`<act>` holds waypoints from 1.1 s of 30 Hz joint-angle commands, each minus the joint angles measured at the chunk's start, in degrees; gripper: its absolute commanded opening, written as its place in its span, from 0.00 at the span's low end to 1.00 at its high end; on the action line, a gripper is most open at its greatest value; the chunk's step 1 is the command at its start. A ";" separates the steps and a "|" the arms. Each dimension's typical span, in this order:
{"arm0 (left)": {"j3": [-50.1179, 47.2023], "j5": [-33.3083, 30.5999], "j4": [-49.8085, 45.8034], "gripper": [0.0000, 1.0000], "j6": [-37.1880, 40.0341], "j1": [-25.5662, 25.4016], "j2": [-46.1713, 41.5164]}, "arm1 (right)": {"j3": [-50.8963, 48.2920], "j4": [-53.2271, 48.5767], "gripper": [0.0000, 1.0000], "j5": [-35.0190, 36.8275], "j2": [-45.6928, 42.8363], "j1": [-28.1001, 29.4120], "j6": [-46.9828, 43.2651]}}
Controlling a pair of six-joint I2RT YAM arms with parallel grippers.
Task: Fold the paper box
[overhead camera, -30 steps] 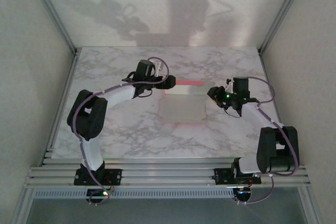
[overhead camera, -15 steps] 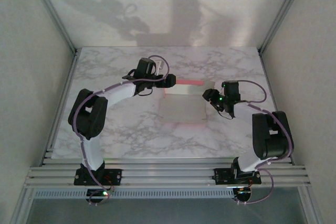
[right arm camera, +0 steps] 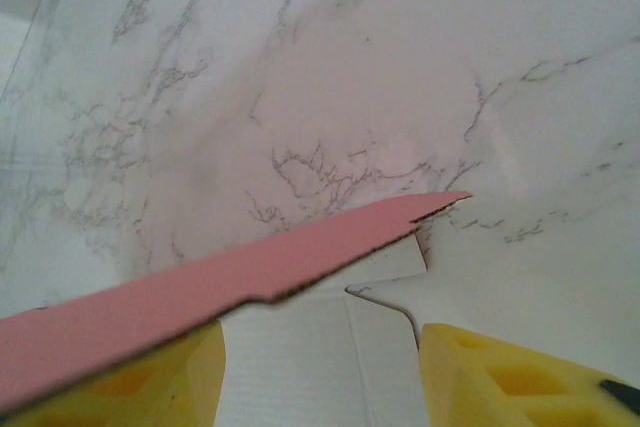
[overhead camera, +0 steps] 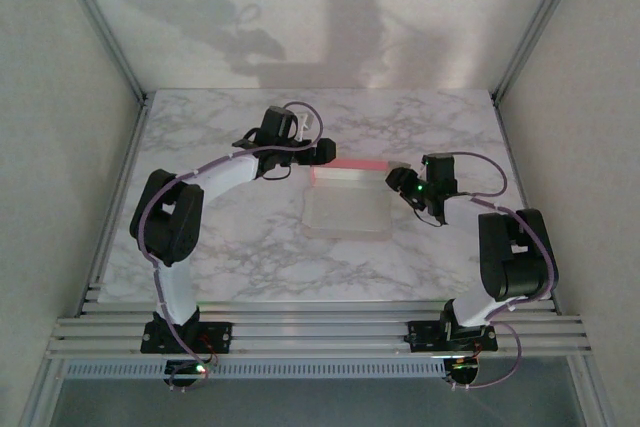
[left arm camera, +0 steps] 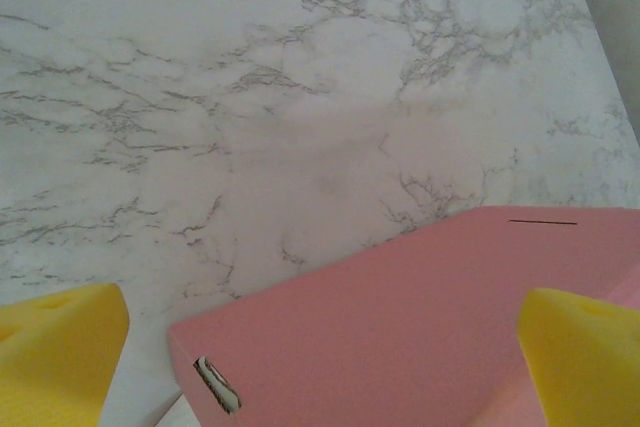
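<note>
Flanking the paper box [overhead camera: 345, 209], left claw [overhead camera: 322, 154] gapes wide, right claw [overhead camera: 394, 179] half open, neither gripping; its raised pink flap [overhead camera: 348, 164] runs between them.

Robot lab test cell: marble-patterned tabletop [overhead camera: 235, 247], aluminium frame rails [overhead camera: 320, 329], plain white walls [overhead camera: 55, 167].

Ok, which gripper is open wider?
The left gripper: its yellow fingers stand far apart, either side of the pink panel of the paper box. The right gripper has its fingers closer together.
</note>
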 commanded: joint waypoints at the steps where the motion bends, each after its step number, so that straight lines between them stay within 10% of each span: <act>1: 0.48 1.39 -0.50 0.99 0.57 -0.06 0.64 | -0.66 0.27 0.53 -0.06 0.01 -0.21 0.61; 33: 2.24 -8.68 -6.19 0.99 4.46 -3.49 3.44 | 5.12 2.70 0.48 4.21 10.66 2.47 1.38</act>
